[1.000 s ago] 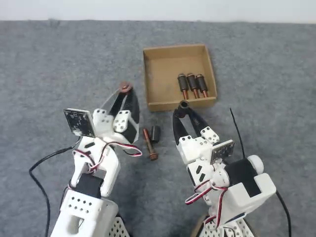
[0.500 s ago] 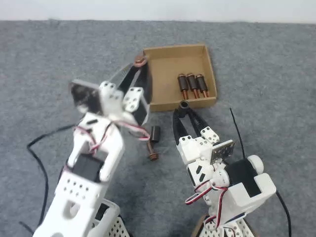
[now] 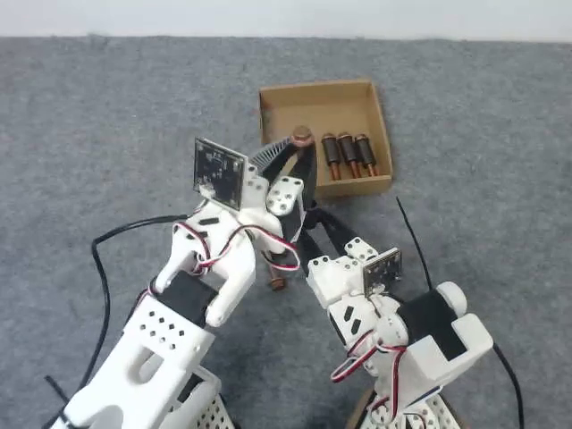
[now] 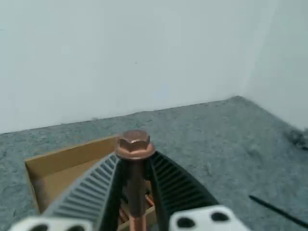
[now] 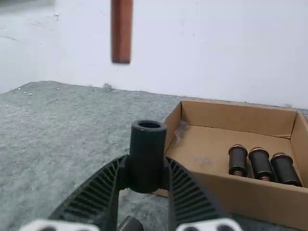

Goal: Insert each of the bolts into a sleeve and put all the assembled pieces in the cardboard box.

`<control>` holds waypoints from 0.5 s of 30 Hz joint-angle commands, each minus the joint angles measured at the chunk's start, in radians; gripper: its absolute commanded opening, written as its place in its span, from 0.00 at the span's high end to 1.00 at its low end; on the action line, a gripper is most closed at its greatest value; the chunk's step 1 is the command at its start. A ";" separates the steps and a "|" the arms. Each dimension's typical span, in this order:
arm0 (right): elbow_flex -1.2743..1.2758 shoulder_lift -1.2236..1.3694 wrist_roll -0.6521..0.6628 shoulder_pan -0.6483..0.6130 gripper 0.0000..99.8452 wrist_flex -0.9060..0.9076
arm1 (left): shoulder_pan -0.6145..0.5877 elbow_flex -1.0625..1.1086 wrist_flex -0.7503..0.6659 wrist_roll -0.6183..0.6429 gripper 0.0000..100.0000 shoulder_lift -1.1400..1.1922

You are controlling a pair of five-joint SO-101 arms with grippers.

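Three assemblies (image 3: 348, 154), two bolts (image 3: 301, 137), gripped sleeve (image 5: 147, 154)

No legible text, label, number or sign found on the brown cardboard box (image 3: 264, 125), white plastic arm housings (image 3: 170, 349) or grey carpeted tabletop (image 3: 107, 116).

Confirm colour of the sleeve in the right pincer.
The sleeve is black; shows best in the right wrist view.
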 commanded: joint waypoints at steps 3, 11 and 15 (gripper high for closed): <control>0.026 -0.047 0.021 -0.035 0.99 0.002 | -0.012 0.091 -0.252 -0.011 0.99 -0.002; 0.026 -0.047 0.021 -0.035 0.99 0.002 | -0.017 0.116 -0.259 -0.011 0.99 -0.002; 0.026 -0.047 0.023 -0.033 0.99 0.008 | -0.018 0.116 -0.259 -0.011 0.99 0.000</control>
